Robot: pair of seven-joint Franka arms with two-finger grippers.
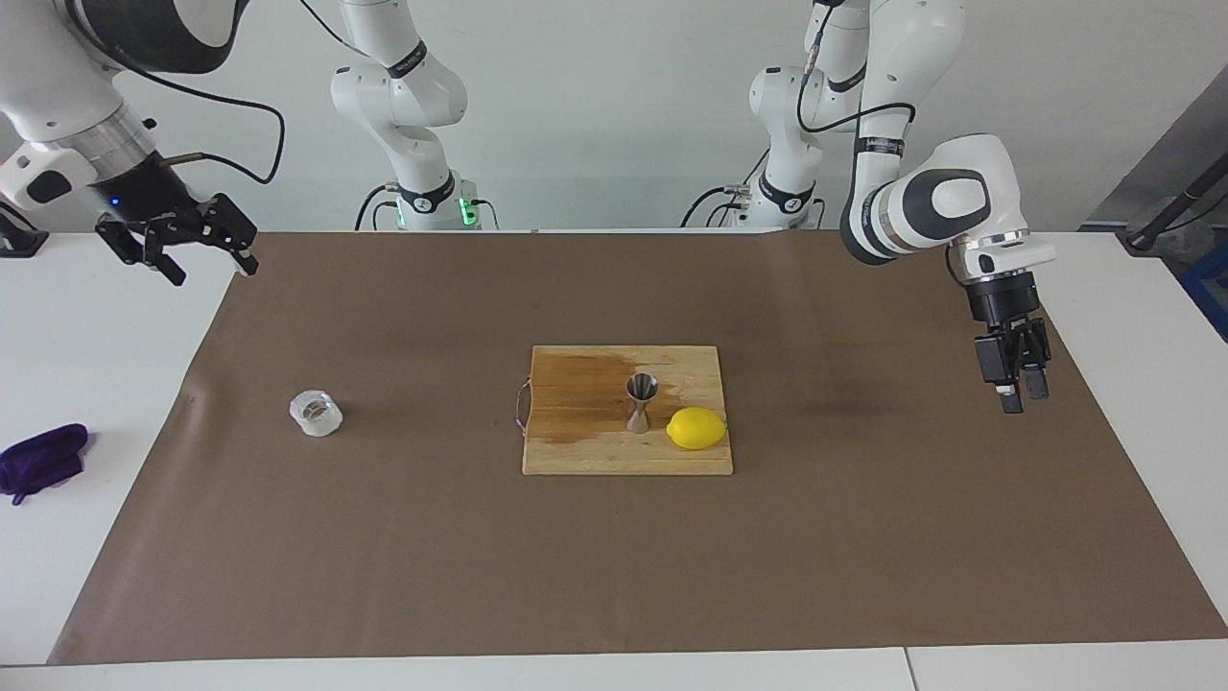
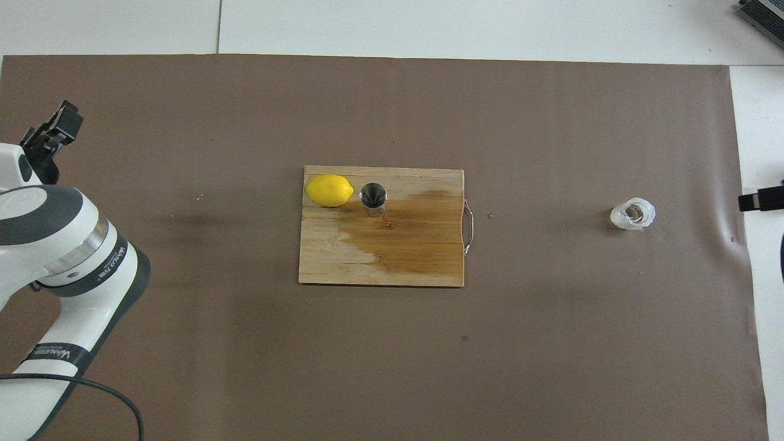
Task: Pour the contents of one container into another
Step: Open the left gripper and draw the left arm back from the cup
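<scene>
The right gripper (image 1: 177, 251) hung open and empty over the paper's corner. The glass cup (image 1: 316, 413) stood on the brown paper (image 1: 614, 566), well apart from the steel jigger (image 1: 641, 401), upright beside 1 lemon (image 1: 696, 428) on the cutting board (image 1: 624, 457). The left gripper (image 1: 1017, 389) hovered empty, fingers parted, over the paper.

The glass cup (image 1: 316, 413) is small, squat and clear, standing upright on the brown paper, well apart from the right gripper (image 1: 197, 251). The steel jigger (image 1: 641, 403) stands upright, well apart from the left gripper (image 1: 1017, 393).
</scene>
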